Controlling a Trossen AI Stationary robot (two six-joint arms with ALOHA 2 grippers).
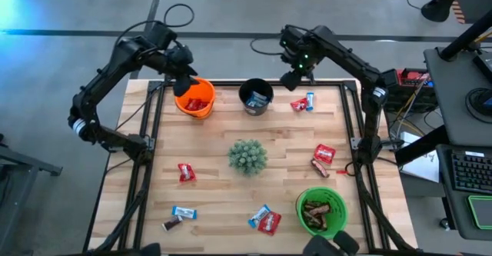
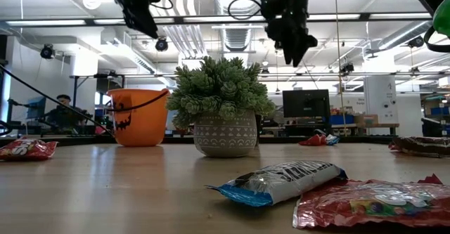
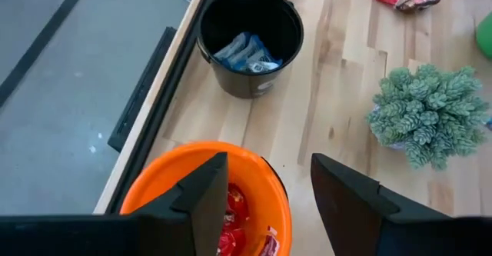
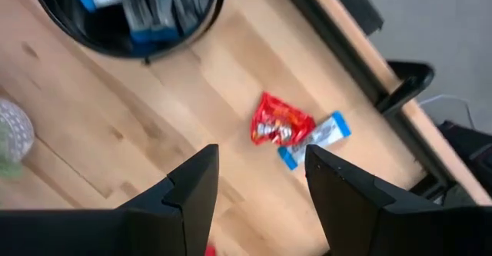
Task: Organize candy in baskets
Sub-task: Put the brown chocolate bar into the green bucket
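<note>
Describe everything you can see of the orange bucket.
The orange bucket is round, looks like smooth plastic, and stands upright at the table's far left edge, beside the black bucket. The low view shows a dark jack-o'-lantern face on its side and a thin dark handle. Red-wrapped candy lies inside. The left gripper hovers open well above its rim, holding nothing.

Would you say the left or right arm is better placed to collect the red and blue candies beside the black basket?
Right: its open gripper hovers directly above that pair; the left gripper hangs over the orange basket.
</note>
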